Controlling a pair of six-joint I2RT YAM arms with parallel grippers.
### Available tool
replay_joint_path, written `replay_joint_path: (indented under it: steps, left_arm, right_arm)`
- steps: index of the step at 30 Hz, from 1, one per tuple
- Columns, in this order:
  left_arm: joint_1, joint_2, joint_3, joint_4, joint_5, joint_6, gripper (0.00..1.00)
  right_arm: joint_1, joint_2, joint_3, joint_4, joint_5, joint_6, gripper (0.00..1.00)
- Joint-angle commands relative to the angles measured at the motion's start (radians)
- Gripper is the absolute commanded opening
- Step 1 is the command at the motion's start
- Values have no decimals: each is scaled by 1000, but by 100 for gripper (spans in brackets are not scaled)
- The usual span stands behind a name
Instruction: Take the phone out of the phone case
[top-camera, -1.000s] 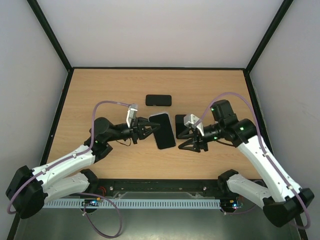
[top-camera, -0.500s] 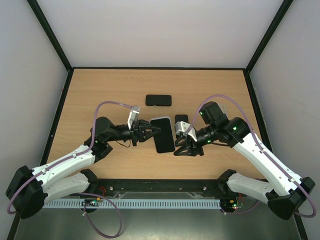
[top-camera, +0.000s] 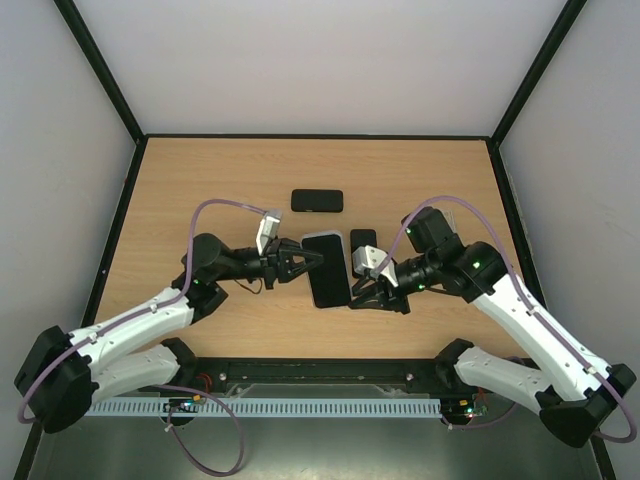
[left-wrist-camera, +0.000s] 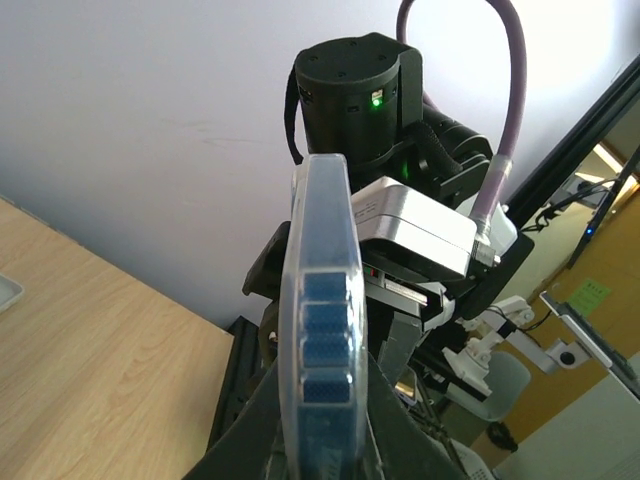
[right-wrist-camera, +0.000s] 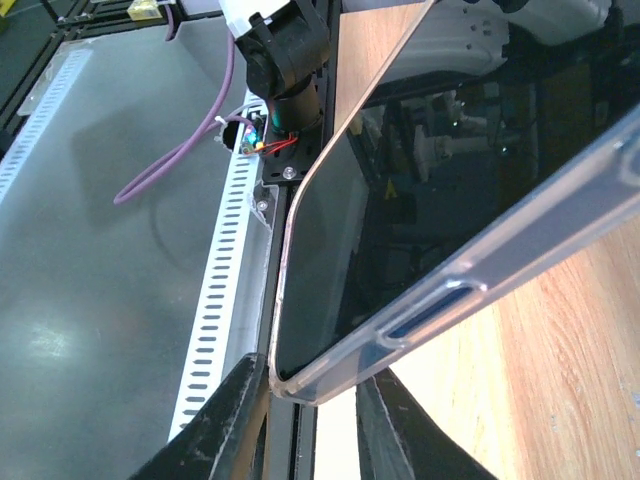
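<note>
Now the right gripper (top-camera: 356, 291) has swung left from where it hung a second ago. Its fingers (right-wrist-camera: 236, 420), wide then, have narrowed to straddle the right edge of the phone (top-camera: 327, 270); whether they pinch it I cannot tell. The left gripper (top-camera: 306, 262) stays clenched on the opposite edge, holding the phone between the arms over the desk (top-camera: 200, 180). Just behind the right gripper lies a small black slab (top-camera: 363, 237), half hidden. Farther back is a second phone (top-camera: 317, 200). The phone case (right-wrist-camera: 470, 285) is a clear shell wrapped around the glossy black screen.
</note>
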Motion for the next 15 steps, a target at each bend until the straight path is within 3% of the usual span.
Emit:
replay_joint_path:
  steps: [1,8,15]
  left_arm:
    - [3,5,37,155,21,-92,3]
    - [-18,29,35,226,49,-169,3]
    - [-29,77,36,395,104,-378,3]
  right_arm:
    - [9,-24,-15,55,17,1,22]
    - [9,-26,-35,87,51,-7,16]
    - [9,-46,-69,133,131,-35,13]
